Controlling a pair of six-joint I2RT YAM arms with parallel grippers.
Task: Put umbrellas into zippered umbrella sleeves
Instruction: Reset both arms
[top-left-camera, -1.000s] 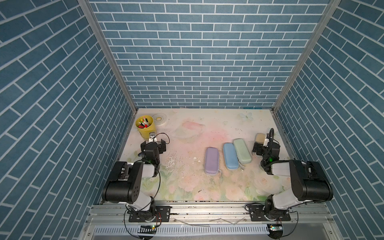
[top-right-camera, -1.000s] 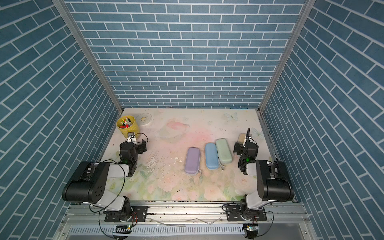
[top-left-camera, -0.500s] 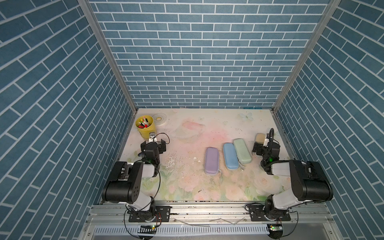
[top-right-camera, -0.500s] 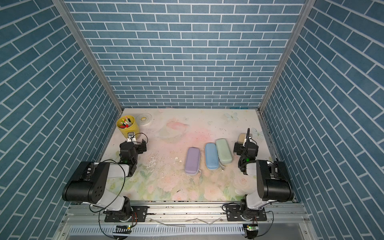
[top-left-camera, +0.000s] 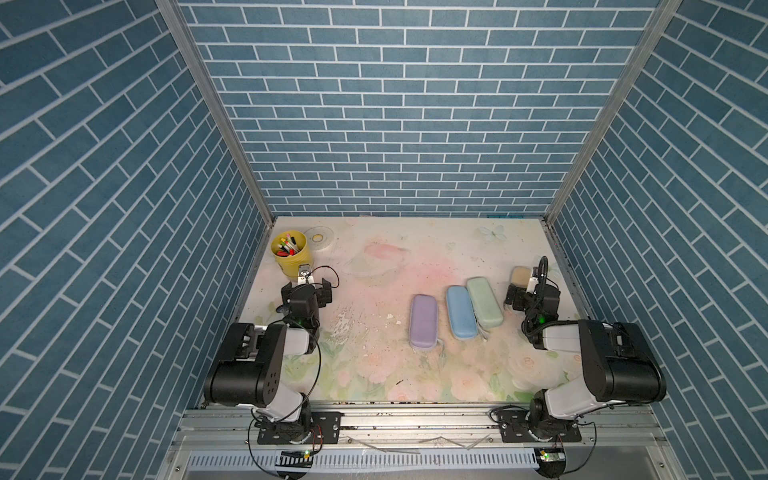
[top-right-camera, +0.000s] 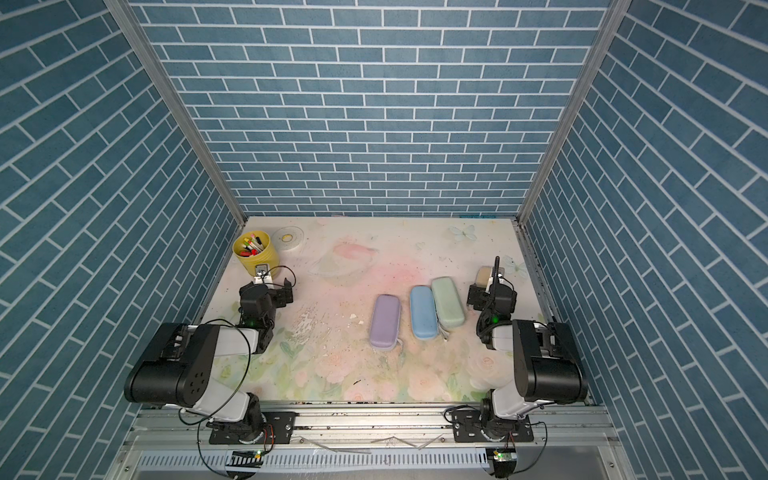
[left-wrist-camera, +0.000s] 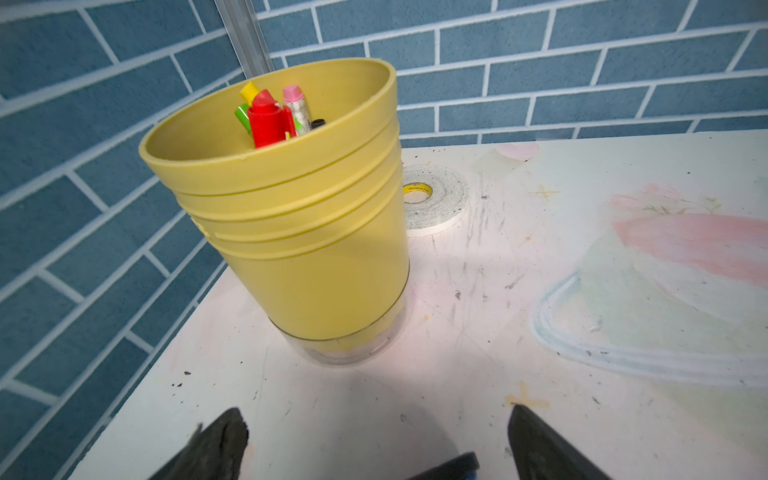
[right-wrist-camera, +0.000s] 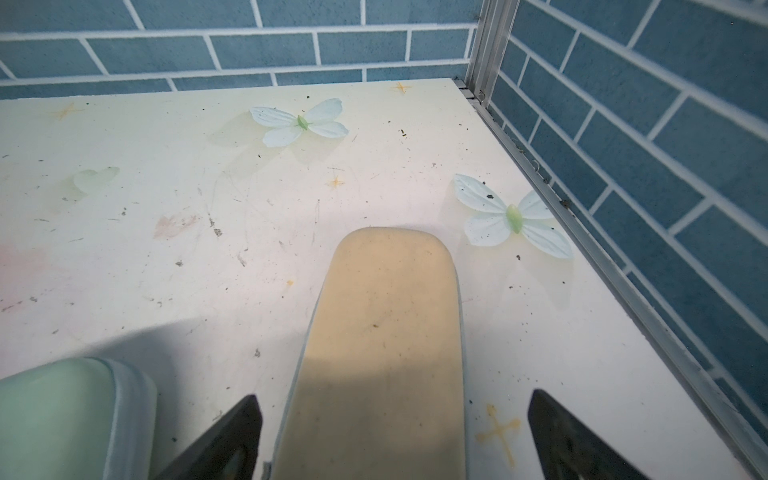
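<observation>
Right gripper (right-wrist-camera: 392, 397), jaws spread wide, hovers astride the closed beige oblong zip sleeve (right-wrist-camera: 386, 311). The lilac sleeve (top-left-camera: 423, 322), blue sleeve (top-left-camera: 460, 311) and mint sleeve (top-left-camera: 484, 301) lie shut nearby. No umbrellas are visible, so packing is probably finished and the next move is likely just lifting clear.

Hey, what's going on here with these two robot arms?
Nothing is being handled. The lilac sleeve, blue sleeve, mint sleeve and beige sleeve lie closed on the table; what is inside cannot be seen. The right pincer is open astride the beige sleeve, not gripping it. The left pincer is open and empty, facing the yellow cup of pens.
</observation>
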